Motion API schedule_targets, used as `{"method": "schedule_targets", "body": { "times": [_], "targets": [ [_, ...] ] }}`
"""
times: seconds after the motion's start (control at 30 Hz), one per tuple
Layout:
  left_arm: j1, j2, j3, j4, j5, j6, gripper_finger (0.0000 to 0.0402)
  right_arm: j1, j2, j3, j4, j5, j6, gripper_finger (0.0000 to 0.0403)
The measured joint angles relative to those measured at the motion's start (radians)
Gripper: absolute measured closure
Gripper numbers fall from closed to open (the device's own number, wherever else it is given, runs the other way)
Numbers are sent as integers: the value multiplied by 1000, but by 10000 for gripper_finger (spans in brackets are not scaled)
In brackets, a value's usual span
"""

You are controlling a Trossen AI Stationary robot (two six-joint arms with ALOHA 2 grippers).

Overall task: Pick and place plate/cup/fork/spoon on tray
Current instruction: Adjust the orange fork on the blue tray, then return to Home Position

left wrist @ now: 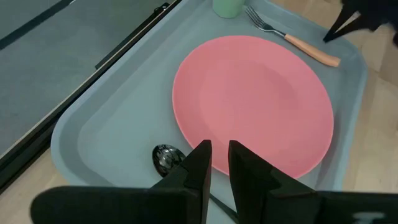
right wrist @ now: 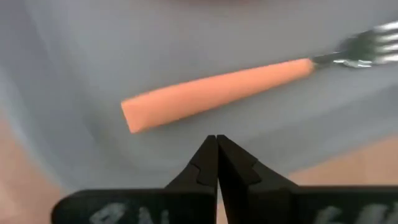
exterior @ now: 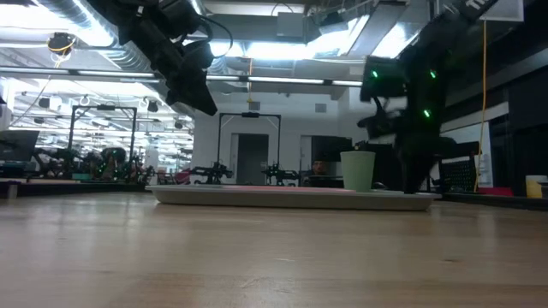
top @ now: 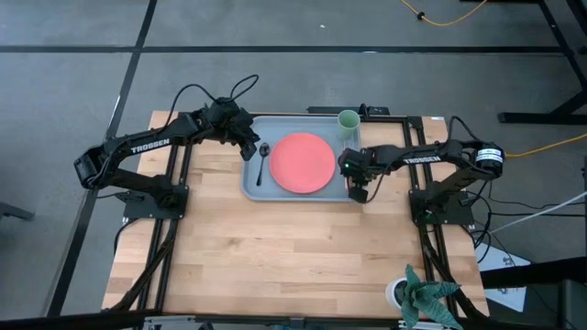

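Note:
The grey-blue tray lies at the table's far middle. The coral-red plate rests flat on it. The dark spoon lies on the tray left of the plate, and its bowl also shows in the left wrist view. The pale-green cup stands in the tray's far right corner. The orange-handled fork lies flat on the tray's right side. My left gripper hovers over the spoon and the plate's edge, open by a narrow gap and empty. My right gripper is shut and empty just above the fork's handle end.
A white pot with a green plant stands at the table's near right corner. Bare wooden tabletop spreads from the tray to the near edge. The arms' black frames run along both sides of the table.

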Motion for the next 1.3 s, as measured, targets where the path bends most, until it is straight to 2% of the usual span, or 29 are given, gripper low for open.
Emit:
{"method": "schedule_targets", "body": {
  "times": [0.17,0.23,0.37,0.4,0.47,0.53,0.6,0.67,0.8,0.97,1.03,1.13,1.2,1.3],
  "targets": [
    [0,0,0,0,1,-13,354,26,0,179,-215,-6,221,397],
    [0,0,0,-3,1,-48,354,28,0,243,-266,-8,228,397],
    [-5,0,0,-14,19,-162,354,37,-3,323,-380,-117,380,397],
    [-7,0,0,-29,61,-166,354,45,-5,326,-387,-180,352,397],
    [-10,0,0,-93,219,-80,354,68,-24,313,-342,-286,253,397],
    [-12,-3,-16,-122,355,10,354,84,-69,273,-237,-332,191,397],
    [-5,-22,-56,-97,437,57,354,93,-138,209,-148,-345,180,397],
    [8,-57,-113,-61,457,43,354,100,-233,123,-63,-344,223,397],
    [16,-182,-260,78,429,-32,354,128,-484,-76,47,-334,348,397],
    [-29,-410,-468,365,406,-134,354,175,-789,-300,341,-314,377,397],
    [-75,-494,-569,507,330,-197,354,185,-881,-366,451,-312,349,397],
    [-169,-597,-717,687,158,-282,354,194,-985,-438,552,-264,308,397],
    [-244,-647,-792,768,57,-318,354,195,-1031,-469,582,-220,290,397],
    [-360,-685,-848,833,-79,-296,354,195,-1070,-506,625,-198,232,397]
  ]
}}
